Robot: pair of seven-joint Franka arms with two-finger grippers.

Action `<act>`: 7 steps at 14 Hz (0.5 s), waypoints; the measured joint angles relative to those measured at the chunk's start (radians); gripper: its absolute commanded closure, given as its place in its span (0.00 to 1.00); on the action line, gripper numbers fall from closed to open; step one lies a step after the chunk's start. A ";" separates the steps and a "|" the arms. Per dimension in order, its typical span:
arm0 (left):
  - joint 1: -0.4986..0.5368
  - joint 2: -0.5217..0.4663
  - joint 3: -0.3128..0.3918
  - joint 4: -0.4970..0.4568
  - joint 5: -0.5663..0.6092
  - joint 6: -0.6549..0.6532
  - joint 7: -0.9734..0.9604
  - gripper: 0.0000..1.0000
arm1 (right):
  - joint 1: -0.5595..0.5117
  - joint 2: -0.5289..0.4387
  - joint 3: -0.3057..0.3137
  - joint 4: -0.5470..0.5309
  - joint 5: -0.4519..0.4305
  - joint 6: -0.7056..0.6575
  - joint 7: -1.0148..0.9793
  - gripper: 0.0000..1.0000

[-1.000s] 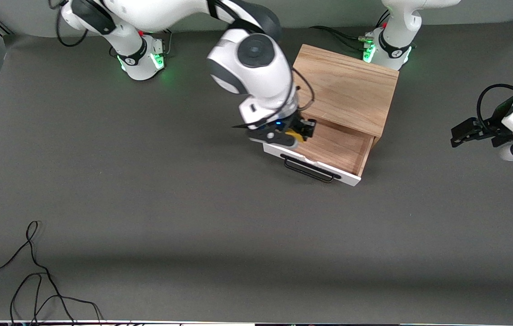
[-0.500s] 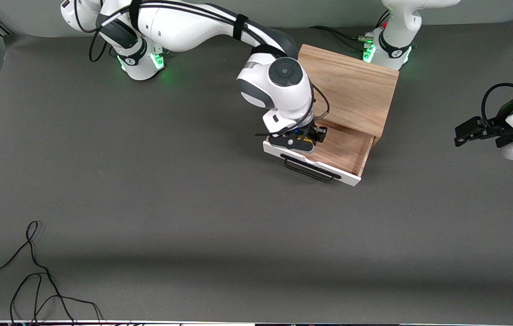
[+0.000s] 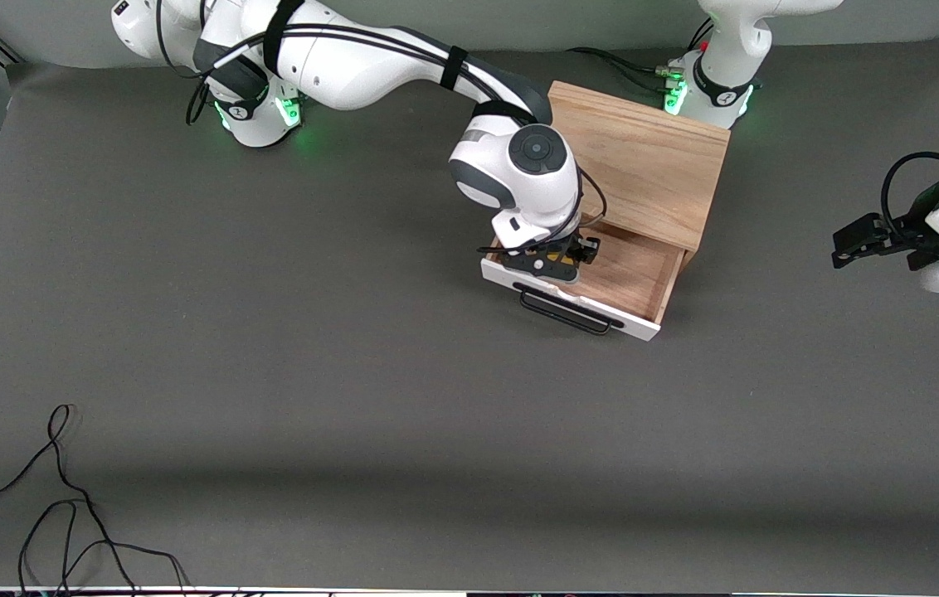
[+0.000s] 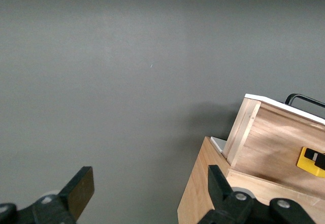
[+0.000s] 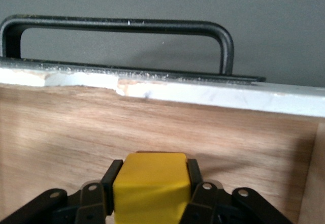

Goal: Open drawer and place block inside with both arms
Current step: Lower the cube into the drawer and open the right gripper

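Small bright yellow cube block (image 5: 149, 189) pinched in the right claw (image 3: 562, 259), low inside the pulled-out white-fronted, light-wood drawer (image 3: 639, 278) of the oak box cabinet (image 3: 644, 170), floor directly beneath. Right arm stretched across, wrist pointed down. Left claw (image 3: 851, 245) spread wide, waiting over the grey counter (image 3: 270, 373) at the left arm's end.

block (image 3: 562, 264) mostly hidden by right claw (image 3: 571, 259)

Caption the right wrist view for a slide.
Right gripper holds the yellow block between its fingers inside the open drawer, facing its white front and black handle.
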 measured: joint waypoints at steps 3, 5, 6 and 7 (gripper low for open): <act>0.000 0.000 0.000 0.000 0.000 -0.003 0.000 0.00 | 0.000 0.000 -0.004 0.007 0.000 -0.001 0.002 0.00; 0.000 0.000 0.000 0.000 0.000 -0.004 0.000 0.00 | -0.001 0.000 -0.006 0.022 0.000 -0.001 0.002 0.00; 0.000 0.000 0.000 0.000 0.000 -0.004 0.000 0.00 | -0.002 -0.003 -0.007 0.031 -0.001 -0.001 0.003 0.00; 0.000 0.000 0.000 0.000 0.000 -0.004 0.000 0.00 | -0.004 -0.008 -0.007 0.040 -0.001 -0.001 0.003 0.00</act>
